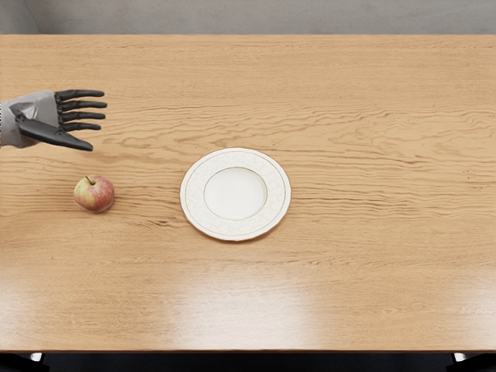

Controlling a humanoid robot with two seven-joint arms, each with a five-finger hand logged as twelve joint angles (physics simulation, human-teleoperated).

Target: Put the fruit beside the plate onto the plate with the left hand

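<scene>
On my screen I see the left hand [66, 116] coming in from the left edge, above the wooden table [372, 116]. Its fingers [84, 105] are spread and straight, and the thumb points down to the right; it holds nothing. The apple [94, 194] lies on the table below the hand in the picture, apart from it. The apple is red and yellow, with its stem up. The white plate [200, 167] is to the right of the apple, not touching it, and nothing lies on it.
</scene>
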